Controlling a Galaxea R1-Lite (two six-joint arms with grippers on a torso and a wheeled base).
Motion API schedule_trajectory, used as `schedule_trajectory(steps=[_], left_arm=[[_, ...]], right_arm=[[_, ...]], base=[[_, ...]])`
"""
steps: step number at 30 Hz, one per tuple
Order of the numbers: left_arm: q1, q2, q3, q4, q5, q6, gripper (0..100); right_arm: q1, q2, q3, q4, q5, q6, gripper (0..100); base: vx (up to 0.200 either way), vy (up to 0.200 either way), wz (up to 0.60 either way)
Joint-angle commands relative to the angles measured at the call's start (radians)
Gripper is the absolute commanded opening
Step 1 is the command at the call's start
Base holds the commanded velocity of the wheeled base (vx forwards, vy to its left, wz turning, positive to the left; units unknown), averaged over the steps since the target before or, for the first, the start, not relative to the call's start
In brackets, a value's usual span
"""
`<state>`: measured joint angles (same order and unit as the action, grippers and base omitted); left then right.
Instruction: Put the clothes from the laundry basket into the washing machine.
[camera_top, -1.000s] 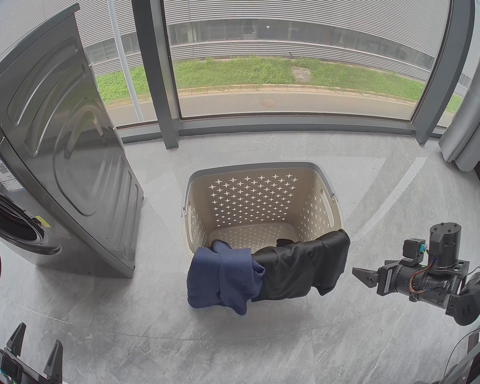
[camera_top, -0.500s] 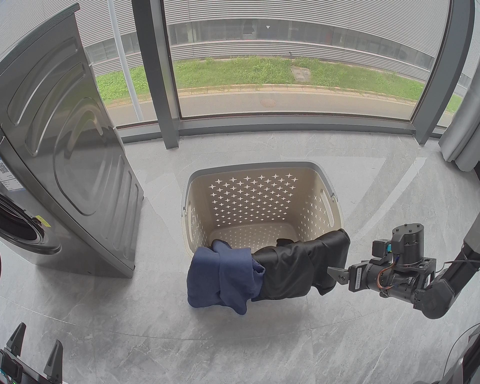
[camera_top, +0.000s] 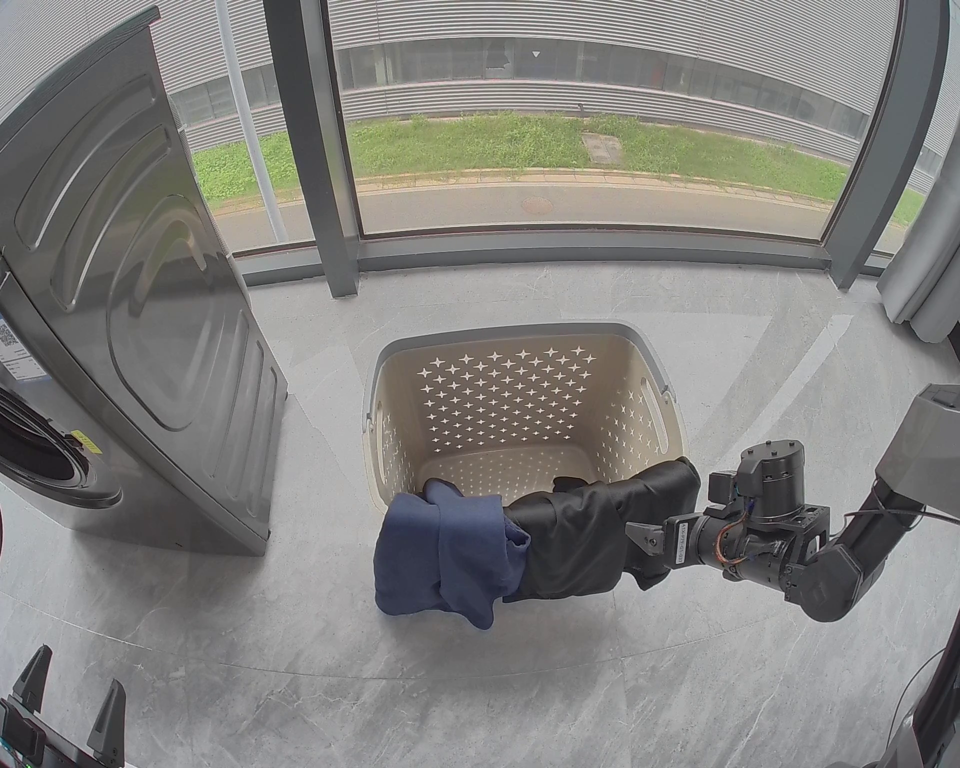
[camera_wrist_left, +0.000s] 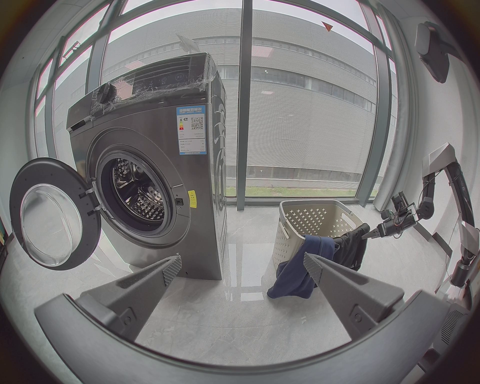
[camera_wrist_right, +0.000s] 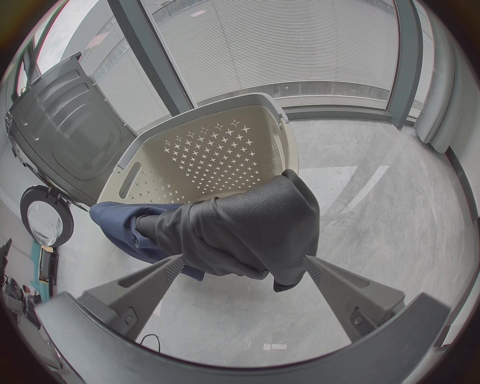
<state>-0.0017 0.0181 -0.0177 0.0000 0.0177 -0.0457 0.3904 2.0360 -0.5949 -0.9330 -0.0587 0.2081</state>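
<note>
R arm has been closing in from the basket's right. The right gripper (camera_top: 645, 540) is now reaching the hanging corner of the black garment (camera_top: 590, 535); a sec ago it was well apart. Nothing else is shifting.

The washing machine (camera_wrist_left: 150, 165) is standing left of the laundry basket (camera_top: 520, 335), w/ its round door (camera_wrist_left: 52, 215) swung open. The basket is sitting upright w/ both clothes hanging over its near rim. The black garment is on the right half, and the blue garment (camera_top: 445, 555) is touching it on the left half, drooping outside. The right gripper's fingers are spread apart, straddling the black fabric's lower edge, not pinching yet. The left gripper (camera_top: 70, 690) is waiting well off the basket's near-left side, fingers apart, holding nothing.

Step, prob: grabbing the 1st item, w/ nothing loaded yet. The next move is calling for closing on a decent fold, then lifting clear of the rim so the basket isn't dragging along.

The basket is resting on a glossy grey stone floor (camera_top: 300, 650). A tall window (camera_top: 560, 120) is running beyond its far side, w/ a curtain (camera_top: 925, 270) at far right.
</note>
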Motion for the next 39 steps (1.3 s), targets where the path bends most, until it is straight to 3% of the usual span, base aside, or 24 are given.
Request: schedule_trajectory(steps=[1,20,21,31,39], left_arm=[[0.000,-0.017,0.016,0.000,0.001,0.000,100],[0.000,-0.017,0.016,0.000,0.001,-0.002,100],[0.000,-0.017,0.016,0.000,0.001,-0.003,100],[0.000,-0.017,0.016,0.000,-0.001,-0.003,100],[0.000,-0.017,0.016,0.000,0.001,-0.003,100]], right_arm=[[-0.004,0.044,-0.029,-0.015,0.000,0.001,100],[-0.001,0.095,-0.094,-0.052,0.002,0.030,100],[-0.001,0.095,-0.098,-0.053,0.002,0.030,0],[0.004,0.107,-0.112,-0.064,0.002,0.071,0],[0.024,0.013,-0.045,-0.061,0.002,0.074,0]], base=[[0.000,0.000,0.00],[0.000,0.000,0.00],[0.000,0.000,0.00],[0.000,0.000,0.00],[0.000,0.000,0.00]])
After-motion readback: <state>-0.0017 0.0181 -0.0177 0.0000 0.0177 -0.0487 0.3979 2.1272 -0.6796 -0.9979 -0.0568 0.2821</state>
